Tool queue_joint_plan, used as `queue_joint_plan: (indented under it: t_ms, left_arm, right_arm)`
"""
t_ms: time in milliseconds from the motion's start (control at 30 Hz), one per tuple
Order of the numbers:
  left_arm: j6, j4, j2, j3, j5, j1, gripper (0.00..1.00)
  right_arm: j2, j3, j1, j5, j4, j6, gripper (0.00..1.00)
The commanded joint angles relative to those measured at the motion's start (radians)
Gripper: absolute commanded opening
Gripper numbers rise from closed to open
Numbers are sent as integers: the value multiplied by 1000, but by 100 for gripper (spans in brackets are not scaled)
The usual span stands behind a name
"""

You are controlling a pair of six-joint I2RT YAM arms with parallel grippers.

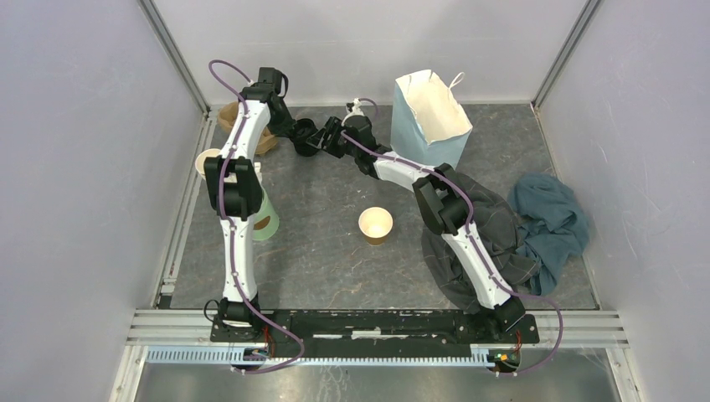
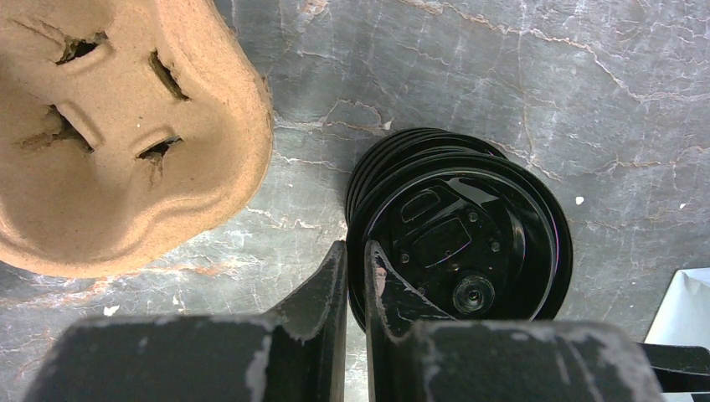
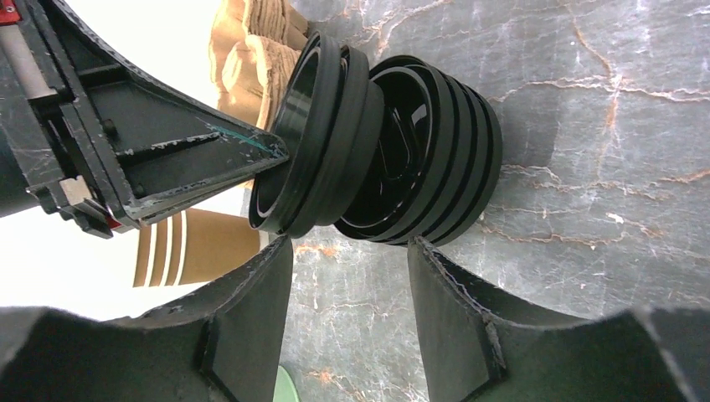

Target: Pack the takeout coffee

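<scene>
Both arms meet near the far edge of the tabletop (image 1: pixel 318 251), left of the middle, over the stack of black lids (image 2: pixel 469 226). The left tool (image 2: pixel 356 251) is pinched almost closed on the rim of the top lids (image 3: pixel 314 134), which are tipped away from the rest of the stack. The right tool (image 3: pixel 350 247) is about half open and holds nothing, its fingers spread just short of the lower lids. To do this well, I'd say the right should clamp the lower lids squarely while the left peels off just one; it looks to have several. The brown paper cup (image 1: pixel 375 224) waits mid-tabletop, upright, long axis vertical, mouth open upward, no lid on it. A stack of nested cups stands by the left edge, partly behind the left arm.
</scene>
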Motion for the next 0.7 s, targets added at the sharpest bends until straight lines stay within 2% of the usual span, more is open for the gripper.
queue_joint_plan:
  t_ms: [0, 667]
  left_arm:
    - [-25, 17, -58, 18, 20, 5, 2]
    - [-26, 18, -54, 40, 46, 5, 2]
  right_arm:
    - [0, 41, -3, 5, 91, 38, 60]
    - [49, 72, -10, 47, 69, 78, 56]
